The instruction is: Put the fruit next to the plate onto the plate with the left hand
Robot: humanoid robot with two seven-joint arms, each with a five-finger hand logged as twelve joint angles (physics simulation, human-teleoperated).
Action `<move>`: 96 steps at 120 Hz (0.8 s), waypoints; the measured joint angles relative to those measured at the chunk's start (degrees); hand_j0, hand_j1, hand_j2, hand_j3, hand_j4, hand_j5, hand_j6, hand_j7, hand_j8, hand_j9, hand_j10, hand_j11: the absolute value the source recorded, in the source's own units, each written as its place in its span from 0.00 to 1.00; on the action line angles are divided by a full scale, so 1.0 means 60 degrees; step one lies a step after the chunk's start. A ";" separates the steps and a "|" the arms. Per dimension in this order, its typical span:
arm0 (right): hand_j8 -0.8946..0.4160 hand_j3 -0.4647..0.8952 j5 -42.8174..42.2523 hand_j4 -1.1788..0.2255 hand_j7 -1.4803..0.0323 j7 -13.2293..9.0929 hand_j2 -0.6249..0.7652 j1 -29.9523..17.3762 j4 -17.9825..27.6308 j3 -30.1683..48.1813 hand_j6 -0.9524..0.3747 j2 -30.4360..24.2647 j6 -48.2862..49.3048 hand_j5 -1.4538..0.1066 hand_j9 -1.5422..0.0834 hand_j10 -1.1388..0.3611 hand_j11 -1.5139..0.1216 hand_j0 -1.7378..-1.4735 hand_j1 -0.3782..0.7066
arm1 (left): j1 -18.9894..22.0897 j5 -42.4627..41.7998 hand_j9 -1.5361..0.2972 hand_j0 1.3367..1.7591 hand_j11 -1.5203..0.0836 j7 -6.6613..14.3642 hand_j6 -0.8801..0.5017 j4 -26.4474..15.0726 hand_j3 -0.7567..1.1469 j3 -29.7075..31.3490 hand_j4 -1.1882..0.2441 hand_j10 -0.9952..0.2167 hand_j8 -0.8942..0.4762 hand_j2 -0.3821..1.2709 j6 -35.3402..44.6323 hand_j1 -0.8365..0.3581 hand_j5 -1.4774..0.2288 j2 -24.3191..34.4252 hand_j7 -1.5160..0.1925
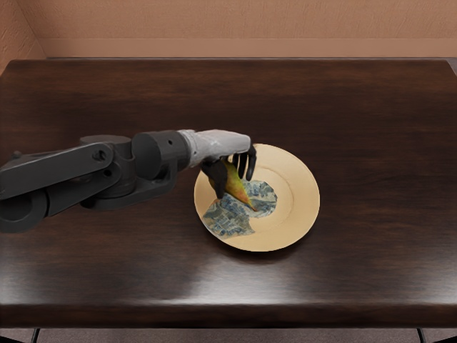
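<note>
My left arm [86,171] reaches in low from the left edge, forearm nearly level, wrist just short of the plate's rim. My left hand [225,158] hangs palm-down over the left part of the plate [296,196], fingers curled downward and thumb opposing them, closed around the fruit [235,187]. The plate sits near the middle of the dark bench [357,107], with open surface on every side and the front edge well apart. The fruit is yellow at the top, shading to orange-red at its pointed lower end, tilted over a grey-blue patterned patch [232,214]. I cannot tell whether its tip touches the plate.
</note>
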 joint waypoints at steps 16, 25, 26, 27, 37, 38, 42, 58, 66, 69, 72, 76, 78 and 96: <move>0.68 0.34 0.0000 0.84 0.98 0.0000 0.45 0.0002 0.0000 0.0000 0.72 0.0000 0.0000 0.93 0.95 0.76 0.93 0.30 0.03 | 0.0010 0.0001 0.34 0.75 0.38 -0.0001 0.19 0.0133 0.40 0.0166 0.36 0.41 0.33 0.65 -0.0043 0.35 0.31 -0.0105 0.34; 0.68 0.34 0.0000 0.84 0.98 0.0000 0.45 0.0002 0.0000 0.0000 0.72 0.0000 0.0001 0.93 0.95 0.76 0.93 0.30 0.03 | 0.0072 0.0003 0.34 0.75 0.38 0.0000 0.19 0.0223 0.40 0.0289 0.36 0.41 0.33 0.65 -0.0054 0.35 0.31 -0.0133 0.34; 0.68 0.34 0.0000 0.84 0.98 0.0000 0.45 0.0001 0.0000 0.0000 0.72 0.0000 -0.0001 0.93 0.95 0.76 0.93 0.30 0.03 | 0.0073 0.0003 0.34 0.75 0.38 0.0000 0.19 0.0232 0.40 0.0302 0.36 0.41 0.33 0.65 -0.0055 0.35 0.31 -0.0133 0.34; 0.68 0.34 0.0000 0.84 0.98 0.0000 0.45 0.0001 0.0000 0.0000 0.72 0.0000 -0.0002 0.93 0.95 0.76 0.93 0.30 0.03 | 0.0073 0.0003 0.34 0.75 0.38 0.0000 0.19 0.0239 0.40 0.0314 0.36 0.41 0.33 0.66 -0.0055 0.35 0.31 -0.0134 0.34; 0.68 0.34 0.0000 0.84 0.98 0.0000 0.45 0.0002 0.0000 0.0000 0.72 0.0000 0.0000 0.93 0.95 0.76 0.93 0.30 0.03 | 0.0087 0.0013 0.34 0.76 0.39 0.0000 0.19 0.0348 0.40 0.0403 0.36 0.40 0.33 0.65 -0.0063 0.35 0.32 -0.0247 0.35; 0.68 0.34 0.0000 0.84 0.98 0.0000 0.45 0.0001 0.0000 0.0000 0.72 0.0000 0.0000 0.93 0.95 0.76 0.93 0.30 0.03 | 0.0087 0.0011 0.34 0.76 0.39 0.0000 0.19 0.0356 0.40 0.0410 0.36 0.40 0.33 0.65 -0.0064 0.35 0.32 -0.0269 0.35; 0.68 0.34 0.0000 0.84 0.98 0.0000 0.45 0.0000 0.0000 0.0000 0.72 0.0000 0.0000 0.93 0.95 0.76 0.93 0.30 0.03 | 0.0088 0.0000 0.34 0.76 0.39 -0.0001 0.19 0.0384 0.40 0.0442 0.36 0.41 0.33 0.66 -0.0058 0.34 0.32 -0.0293 0.35; 0.68 0.34 0.0000 0.84 0.98 0.0000 0.45 0.0001 0.0000 0.0000 0.72 0.0000 0.0000 0.93 0.95 0.76 0.93 0.30 0.03 | 0.0088 -0.0007 0.42 0.76 0.48 -0.0003 0.24 0.0480 0.40 0.0480 0.43 0.44 0.36 0.56 -0.0027 0.42 0.41 -0.0394 0.43; 0.68 0.34 0.0000 0.84 0.98 0.0000 0.45 -0.0001 0.0000 0.0000 0.72 0.0000 0.0000 0.93 0.95 0.76 0.93 0.30 0.03 | 0.0190 -0.0033 0.51 0.76 0.58 -0.0005 0.33 0.0550 0.40 0.0433 0.52 0.52 0.41 0.47 0.0001 0.54 0.51 -0.0460 0.53; 0.68 0.34 0.0000 0.84 0.98 0.0000 0.45 0.0002 0.0000 0.0000 0.72 0.0000 -0.0001 0.93 0.95 0.76 0.93 0.30 0.03 | 0.0201 -0.0044 0.55 0.76 0.62 -0.0005 0.36 0.0568 0.40 0.0415 0.55 0.55 0.44 0.45 0.0008 0.59 0.55 -0.0482 0.57; 0.68 0.34 0.0000 0.84 0.98 0.0000 0.45 0.0001 0.0000 0.0000 0.72 0.0000 0.0000 0.93 0.95 0.76 0.93 0.30 0.03 | 0.0204 -0.0052 0.58 0.76 0.65 -0.0005 0.38 0.0582 0.40 0.0398 0.58 0.58 0.46 0.42 0.0013 0.63 0.58 -0.0498 0.60; 0.68 0.34 0.0000 0.84 0.98 0.0000 0.45 0.0002 0.0000 0.0000 0.72 0.0000 0.0000 0.93 0.95 0.76 0.93 0.30 0.03 | 0.0192 -0.0060 0.61 0.76 0.69 -0.0006 0.42 0.0596 0.40 0.0381 0.61 0.61 0.48 0.39 0.0019 0.68 0.62 -0.0501 0.64; 0.68 0.34 0.0000 0.84 0.98 0.0000 0.45 0.0003 0.0000 0.0000 0.72 0.0000 0.0000 0.93 0.95 0.76 0.93 0.30 0.03 | 0.0198 -0.0063 0.63 0.76 0.71 -0.0006 0.43 0.0602 0.40 0.0375 0.63 0.62 0.49 0.38 0.0021 0.70 0.64 -0.0501 0.66; 0.68 0.34 0.0000 0.84 0.98 0.0000 0.45 0.0003 0.0000 0.0000 0.72 0.0000 0.0001 0.93 0.95 0.76 0.93 0.30 0.03 | 0.0190 -0.0488 0.73 0.76 0.82 -0.0006 0.53 0.0627 0.40 0.0283 0.72 0.72 0.57 0.31 0.0009 0.84 0.75 -0.0401 0.77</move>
